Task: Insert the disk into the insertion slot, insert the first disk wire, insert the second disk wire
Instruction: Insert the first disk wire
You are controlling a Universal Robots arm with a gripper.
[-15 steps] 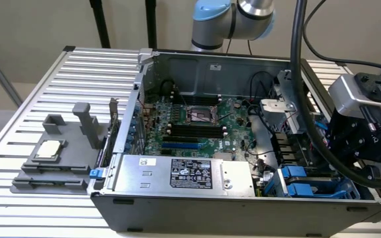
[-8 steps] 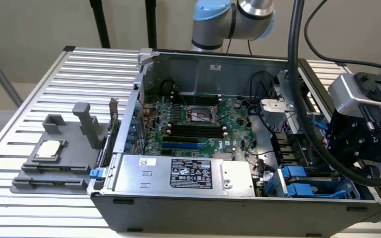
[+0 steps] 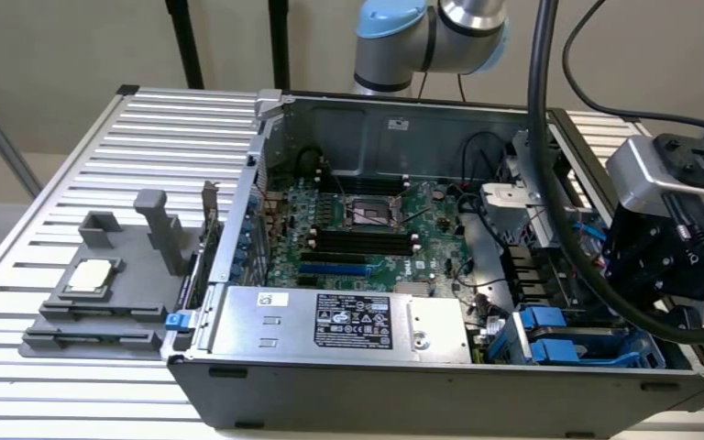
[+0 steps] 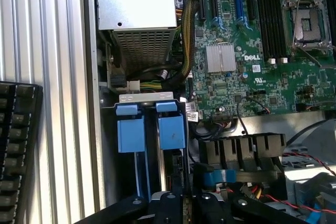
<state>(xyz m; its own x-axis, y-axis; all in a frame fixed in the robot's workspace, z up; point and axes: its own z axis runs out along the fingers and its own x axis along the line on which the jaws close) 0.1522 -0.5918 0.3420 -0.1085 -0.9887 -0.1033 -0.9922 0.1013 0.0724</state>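
Your gripper [image 4: 184, 205] hangs over the drive cage [image 4: 144, 98] in a corner of the computer case [image 3: 450, 394]; it is nearly closed. Stay square to its blue tabs [image 4: 171, 132].

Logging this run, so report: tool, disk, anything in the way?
Tool hovers by the drive cage. Two blue carrier tabs in the cage; whether the disk is seated, cannot tell. Cables beside the cage.

Arm [image 3: 432, 32]: silver-grey tubular joints with light-blue end caps; thick black cables [image 3: 545, 137], looped; black tool [image 3: 667, 270] with round screw heads, bearing a grey box-shaped camera housing [image 3: 648, 174].
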